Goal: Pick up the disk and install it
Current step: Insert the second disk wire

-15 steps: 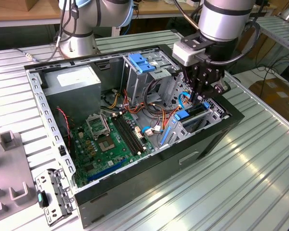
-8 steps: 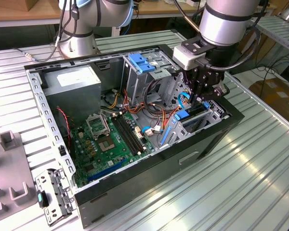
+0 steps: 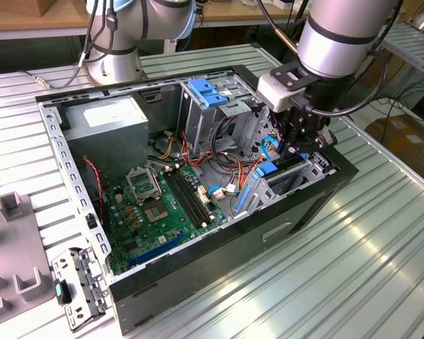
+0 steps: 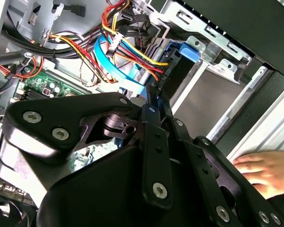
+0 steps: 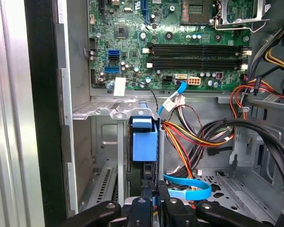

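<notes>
The disk (image 3: 272,169) stands on edge in the drive cage at the corner of the open computer case (image 3: 219,272) on the exterior view's right. It is dark, with bright blue rails and a blue end tab. My gripper (image 3: 297,150) hangs right above it inside the case. In the first wrist view the disk (image 5: 144,142) runs down the slot away from my gripper (image 5: 153,198). My fingers stand close together at its near end. The second wrist view shows my gripper (image 4: 150,97) shut, its tips at the end of the disk (image 4: 180,71).
Red, yellow and orange power wires (image 5: 194,137) and a light-blue data cable (image 5: 189,189) lie beside the cage. The motherboard (image 3: 159,205), power supply (image 3: 106,120) and a raised light-blue latch plate (image 3: 208,92) fill the case. A person's hand (image 4: 262,172) is beside the case.
</notes>
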Action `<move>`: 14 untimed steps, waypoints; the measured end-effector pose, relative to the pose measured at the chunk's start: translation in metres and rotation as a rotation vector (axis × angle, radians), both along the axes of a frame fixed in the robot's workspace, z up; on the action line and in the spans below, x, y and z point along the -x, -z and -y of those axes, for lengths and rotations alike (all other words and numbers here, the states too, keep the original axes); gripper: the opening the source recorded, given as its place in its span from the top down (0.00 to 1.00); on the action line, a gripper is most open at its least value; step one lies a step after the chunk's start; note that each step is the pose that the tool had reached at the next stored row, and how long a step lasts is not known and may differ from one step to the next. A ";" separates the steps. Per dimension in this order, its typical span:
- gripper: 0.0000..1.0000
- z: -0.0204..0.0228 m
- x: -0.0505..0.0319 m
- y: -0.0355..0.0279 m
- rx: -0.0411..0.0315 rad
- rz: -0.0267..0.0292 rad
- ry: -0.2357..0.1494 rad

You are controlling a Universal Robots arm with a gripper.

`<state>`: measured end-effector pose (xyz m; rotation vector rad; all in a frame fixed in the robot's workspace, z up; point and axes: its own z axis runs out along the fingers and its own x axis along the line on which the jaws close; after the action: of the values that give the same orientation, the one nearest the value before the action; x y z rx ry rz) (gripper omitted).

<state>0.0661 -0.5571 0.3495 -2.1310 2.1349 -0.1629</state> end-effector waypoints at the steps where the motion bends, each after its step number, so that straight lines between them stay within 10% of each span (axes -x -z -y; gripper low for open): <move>1: 0.84 0.0013 0.0000 0.0005 -0.0055 0.0000 0.000; 14: 0.84 0.0031 -0.0007 0.0105 -0.0210 -0.0001 0.000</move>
<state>0.0668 -0.5602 0.3391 -2.1196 2.1271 -0.1398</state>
